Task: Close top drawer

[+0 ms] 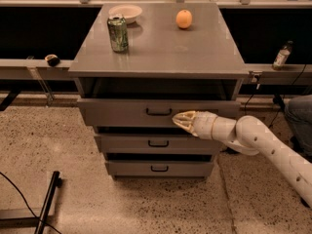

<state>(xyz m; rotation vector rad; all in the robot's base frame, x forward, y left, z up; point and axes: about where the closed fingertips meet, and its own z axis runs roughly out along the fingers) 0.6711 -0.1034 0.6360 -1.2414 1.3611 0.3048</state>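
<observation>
The top drawer (122, 112) of the grey cabinet is a wide grey box with a flat front panel and a small dark central handle (158, 112). It stands out partway from the cabinet, with a wide dark gap above its front. My gripper (178, 119), on a white arm reaching in from the right, presses its tip against the drawer's front panel just right of the handle. The fingers look pinched together and hold nothing.
Two matching grey drawers (158, 144) sit below. On the cabinet top (161, 48) stand a green can (118, 33), a white bowl (125, 12) and an orange (184, 19). A bottle (281, 55) stands on the right ledge. A black stand (46, 204) lies on the floor at left.
</observation>
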